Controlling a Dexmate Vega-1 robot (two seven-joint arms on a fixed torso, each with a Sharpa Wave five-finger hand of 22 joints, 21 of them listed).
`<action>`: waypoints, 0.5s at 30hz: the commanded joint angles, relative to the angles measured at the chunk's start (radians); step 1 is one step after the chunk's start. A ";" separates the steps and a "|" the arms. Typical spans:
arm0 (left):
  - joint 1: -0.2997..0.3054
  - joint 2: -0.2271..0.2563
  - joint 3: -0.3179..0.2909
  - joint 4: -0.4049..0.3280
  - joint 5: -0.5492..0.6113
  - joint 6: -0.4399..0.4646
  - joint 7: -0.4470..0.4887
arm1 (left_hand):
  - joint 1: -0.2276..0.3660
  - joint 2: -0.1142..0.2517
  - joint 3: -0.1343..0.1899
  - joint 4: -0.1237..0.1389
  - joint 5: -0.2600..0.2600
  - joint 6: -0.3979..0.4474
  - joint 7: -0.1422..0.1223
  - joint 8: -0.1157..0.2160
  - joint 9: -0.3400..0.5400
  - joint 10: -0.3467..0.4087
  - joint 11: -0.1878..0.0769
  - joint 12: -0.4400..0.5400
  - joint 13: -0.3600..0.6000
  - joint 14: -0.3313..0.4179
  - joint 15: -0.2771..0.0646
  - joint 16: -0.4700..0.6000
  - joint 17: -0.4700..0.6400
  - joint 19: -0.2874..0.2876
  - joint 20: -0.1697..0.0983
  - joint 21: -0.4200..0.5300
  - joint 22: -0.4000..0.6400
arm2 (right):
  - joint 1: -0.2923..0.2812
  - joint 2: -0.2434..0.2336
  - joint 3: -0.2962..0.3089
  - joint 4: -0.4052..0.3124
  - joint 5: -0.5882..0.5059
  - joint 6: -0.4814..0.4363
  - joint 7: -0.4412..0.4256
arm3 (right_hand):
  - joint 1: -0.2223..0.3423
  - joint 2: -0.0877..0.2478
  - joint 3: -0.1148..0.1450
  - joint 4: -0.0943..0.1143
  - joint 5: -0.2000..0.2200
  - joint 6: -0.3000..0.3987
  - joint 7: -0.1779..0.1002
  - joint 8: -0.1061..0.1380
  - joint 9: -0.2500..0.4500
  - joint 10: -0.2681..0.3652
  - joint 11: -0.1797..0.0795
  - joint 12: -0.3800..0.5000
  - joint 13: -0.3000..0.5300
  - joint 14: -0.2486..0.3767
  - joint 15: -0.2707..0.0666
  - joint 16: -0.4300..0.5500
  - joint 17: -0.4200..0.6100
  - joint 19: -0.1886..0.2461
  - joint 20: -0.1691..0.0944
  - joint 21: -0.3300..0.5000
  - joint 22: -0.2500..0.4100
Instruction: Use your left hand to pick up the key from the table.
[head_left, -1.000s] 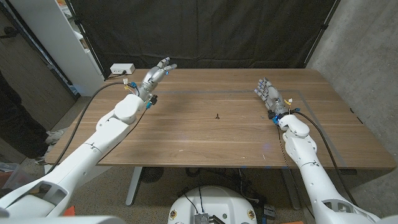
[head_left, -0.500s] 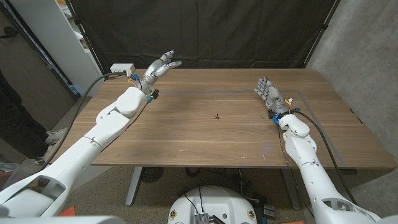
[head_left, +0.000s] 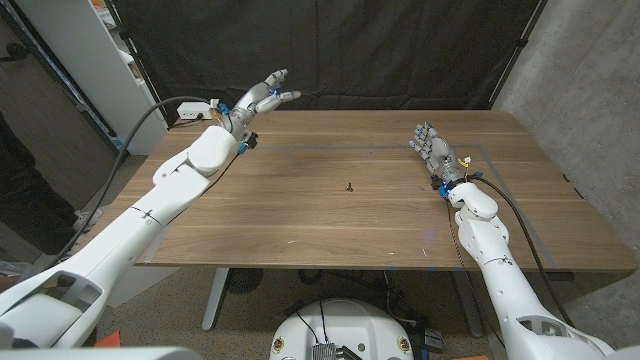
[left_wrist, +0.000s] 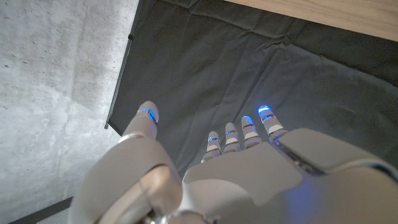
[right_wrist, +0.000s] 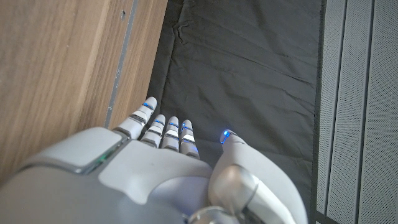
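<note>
**Key lies alone mid-table, left hand high at the far corner**

The key (head_left: 349, 186) is a small dark speck lying on the wooden table (head_left: 330, 225), about in the middle of the top, with bare wood all round it. Nothing touches it.

The left hand (head_left: 258, 102) is raised above the table's far left corner, well apart from the key, its fingers (head_left: 279, 76) spread wide and reaching toward the black curtain (head_left: 330, 50) behind the table. It holds nothing. From the left wrist view the same hand (left_wrist: 249, 168) shows its palm, the fingertips (left_wrist: 266, 114) glowing blue against the dark cloth.

The right hand (head_left: 432, 153) sits over the right side of the table, fingers apart and empty, also away from the key. In the right wrist view this hand (right_wrist: 155, 162) points along the table's edge toward the curtain.

A white power strip (head_left: 192, 109) sits by the far left corner, just beside the left hand.
</note>
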 joint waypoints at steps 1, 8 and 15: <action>-0.049 0.022 0.023 -0.048 0.075 0.044 -0.069 | 0.009 -0.017 -0.009 -0.001 0.008 -0.005 -0.009 -0.001 0.001 -0.010 0.002 -0.001 0.007 -0.010 0.005 0.012 0.009 -0.089 0.015 -0.005 0.006 | 0.007 -0.002 0.002 0.018 0.006 0.013 0.004 | -0.003 -0.006 0.010 0.000 -0.002 0.009 0.005 0.009 0.004 0.006 0.001 0.008 0.005 0.009 0.002 0.006 0.005 0.008 0.001 0.009 0.005; -0.086 0.037 0.043 -0.073 0.113 0.068 -0.122 | 0.029 -0.038 -0.022 -0.004 0.016 -0.020 -0.016 -0.008 0.002 -0.036 0.008 -0.007 0.014 -0.024 0.014 0.015 0.019 -0.095 0.018 -0.009 0.008 | 0.008 -0.003 0.005 0.025 0.011 0.021 0.009 | -0.004 -0.006 0.011 0.000 -0.003 0.010 0.006 0.009 0.004 0.007 0.001 0.009 0.005 0.009 0.003 0.006 0.005 0.008 0.001 0.009 0.005; -0.116 0.040 0.058 -0.086 0.140 0.075 -0.159 | 0.046 -0.048 -0.033 0.001 0.026 -0.022 -0.045 -0.008 0.002 -0.047 0.010 -0.008 0.023 -0.038 0.019 0.023 0.034 -0.101 0.018 -0.013 0.009 | 0.011 -0.002 0.006 0.031 0.014 0.027 0.012 | -0.005 -0.007 0.012 0.000 -0.004 0.012 0.005 0.010 0.004 0.008 0.002 0.009 0.005 0.009 0.003 0.006 0.005 0.008 0.001 0.009 0.005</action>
